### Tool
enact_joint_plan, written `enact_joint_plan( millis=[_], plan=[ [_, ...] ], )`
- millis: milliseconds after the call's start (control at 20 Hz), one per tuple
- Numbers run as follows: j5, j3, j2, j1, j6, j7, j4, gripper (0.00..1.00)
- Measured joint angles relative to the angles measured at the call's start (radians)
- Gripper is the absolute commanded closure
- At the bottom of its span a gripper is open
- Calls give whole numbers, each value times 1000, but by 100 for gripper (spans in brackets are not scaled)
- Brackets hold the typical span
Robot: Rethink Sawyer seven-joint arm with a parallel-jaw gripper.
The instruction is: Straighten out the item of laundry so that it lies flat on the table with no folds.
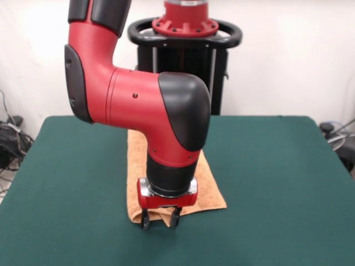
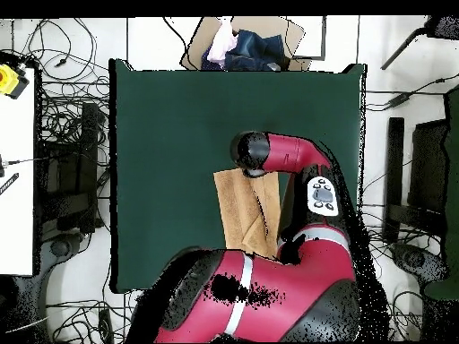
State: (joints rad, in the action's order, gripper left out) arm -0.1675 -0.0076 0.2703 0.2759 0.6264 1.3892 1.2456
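Observation:
The item of laundry (image 1: 208,188), a peach terry towel, lies near the middle of the green table (image 1: 277,166), partly under my arm. Its near left corner looks bunched, and the left part looks doubled over. My gripper (image 1: 160,220) points straight down at the towel's near edge. The fingers (image 1: 145,223) stand apart and open, astride that edge, with nothing pinched that I can see. From overhead, the towel (image 2: 240,210) runs lengthwise on the table (image 2: 161,134) with a fold line along it, and the arm's wrist hides the gripper.
A cardboard box (image 2: 242,45) with dark and pale cloth sits past one table edge in the overhead view. Cables lie on the floor on both sides. My bulky elbow (image 1: 166,105) hangs over the towel's near edge.

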Motion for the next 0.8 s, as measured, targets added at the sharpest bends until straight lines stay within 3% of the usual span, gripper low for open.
enact_joint_plan(
  millis=[450, 800],
  plan=[
    [5, -6, -2, -4, 0, 0, -3, 0],
    [60, -2, 19, 26, 0, 0, 33, 0]
  ],
)
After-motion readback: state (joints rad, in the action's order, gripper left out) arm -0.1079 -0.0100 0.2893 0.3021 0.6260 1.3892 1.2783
